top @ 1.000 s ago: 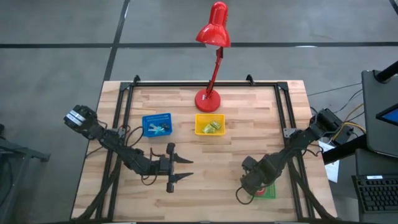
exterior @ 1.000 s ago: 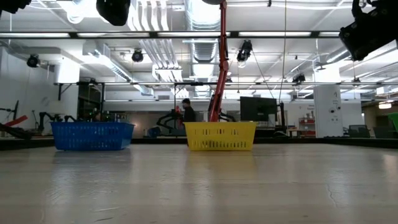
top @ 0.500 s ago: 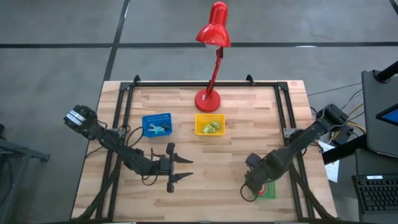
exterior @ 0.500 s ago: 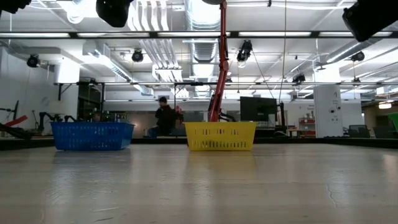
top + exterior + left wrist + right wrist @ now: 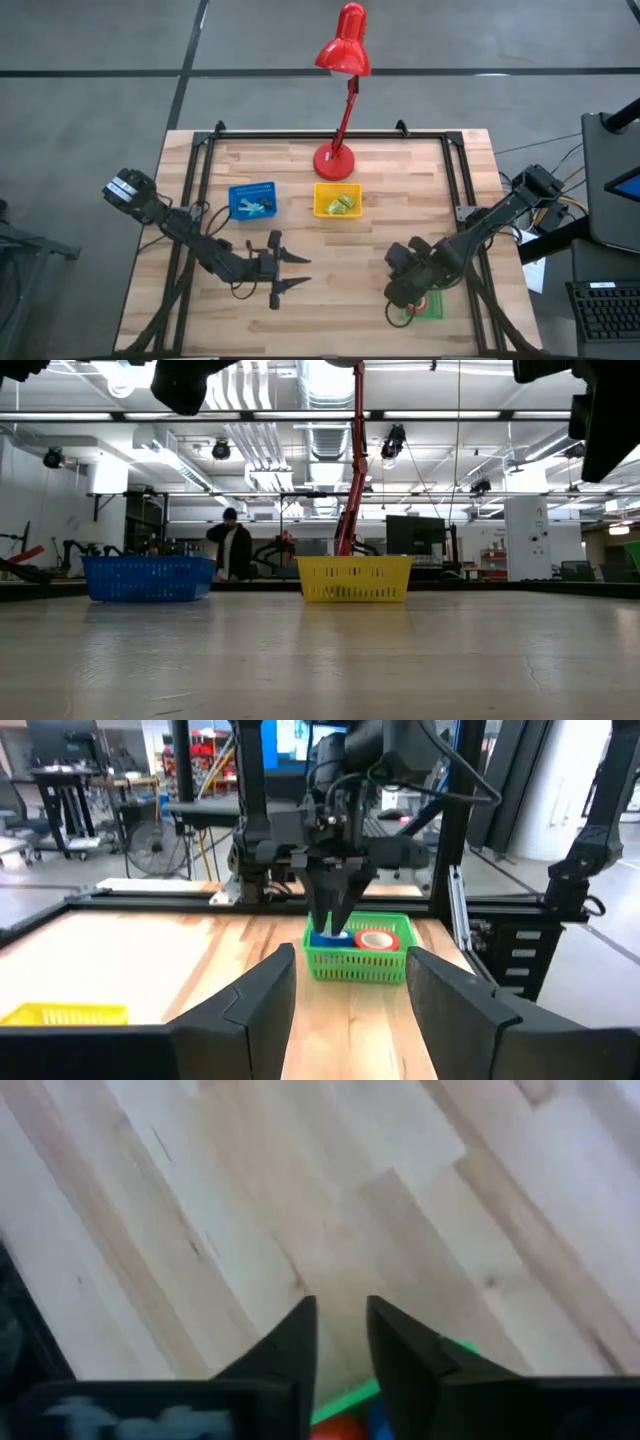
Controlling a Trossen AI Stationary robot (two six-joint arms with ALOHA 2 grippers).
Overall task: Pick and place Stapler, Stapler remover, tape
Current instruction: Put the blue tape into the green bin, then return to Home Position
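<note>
The pale wooden plank table [image 5: 330, 290] carries everything. At its near edge the right gripper [image 5: 335, 920] hangs point-down over a small green mesh basket [image 5: 360, 958], fingers close together with a narrow gap; whether they pinch anything is unclear. A red tape ring [image 5: 376, 940] and a blue one [image 5: 322, 937] lie in that basket. The left gripper [image 5: 297, 271] hovers mid-table, level, fingers spread, empty. Farther back sit a blue basket [image 5: 252, 201] and a yellow basket [image 5: 338, 200].

We see two dark fingers [image 5: 290, 1345] at lower centre, narrowly parted, over the pale wooden bench [image 5: 300, 1190]; a green bin edge [image 5: 345, 1400] shows below.
</note>
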